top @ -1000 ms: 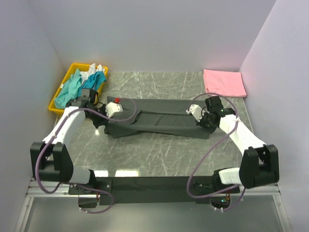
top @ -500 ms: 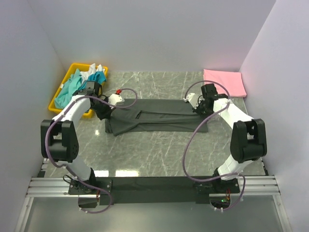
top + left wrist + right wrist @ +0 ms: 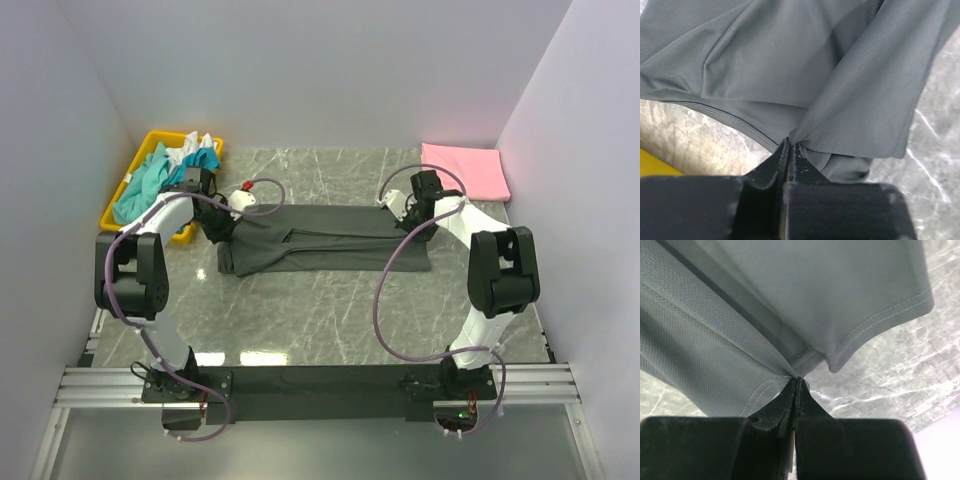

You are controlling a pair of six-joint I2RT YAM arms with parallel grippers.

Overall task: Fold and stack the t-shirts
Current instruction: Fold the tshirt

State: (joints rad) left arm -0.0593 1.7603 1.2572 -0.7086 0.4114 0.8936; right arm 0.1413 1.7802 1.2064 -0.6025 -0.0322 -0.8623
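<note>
Open grey marble surface (image 3: 330,315) spreads nearer than the dark charcoal grey cloth t-shirt (image 3: 320,238), which lies mid-surface, long axis left-right. The left hand (image 3: 789,145) clamps its left end, the right hand (image 3: 797,380) its right end. Beyond its left end, a yellow plastic tray (image 3: 150,141) holds teal and white shirts (image 3: 150,180); beyond its right, a folded pink shirt (image 3: 464,170).

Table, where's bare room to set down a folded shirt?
Bare: the wide strip of table between grey shirt and arm bases; the back strip between yellow tray and pink shirt. Crowded: the grey shirt's ends, held by left gripper and right gripper.
</note>
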